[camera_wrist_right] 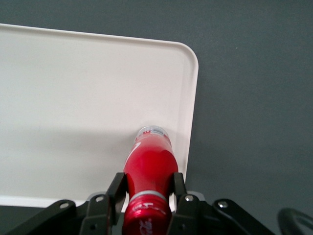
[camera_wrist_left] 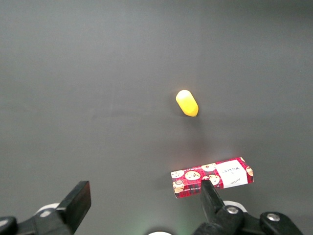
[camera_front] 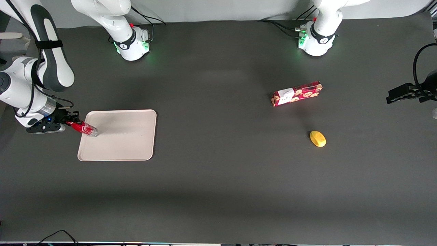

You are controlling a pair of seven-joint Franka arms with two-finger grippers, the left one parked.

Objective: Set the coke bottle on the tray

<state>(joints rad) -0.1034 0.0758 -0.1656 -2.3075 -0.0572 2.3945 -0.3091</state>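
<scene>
The coke bottle (camera_front: 84, 128) is red with a silvery base and hangs tilted in my right gripper (camera_front: 70, 123). The gripper is shut on the bottle's neck just below the red cap. The bottle's base is low over the beige tray (camera_front: 126, 136), just inside the tray's edge at the working arm's end; I cannot tell whether it touches. In the right wrist view the bottle (camera_wrist_right: 149, 161) points out over the tray (camera_wrist_right: 73, 98), near one rounded corner, with the gripper (camera_wrist_right: 149, 185) closed on both sides of its neck.
A red cookie box (camera_front: 297, 93) lies toward the parked arm's end of the table, also in the left wrist view (camera_wrist_left: 212, 178). A yellow lemon-like object (camera_front: 318, 138) lies nearer the front camera than the box, also in the left wrist view (camera_wrist_left: 187, 103).
</scene>
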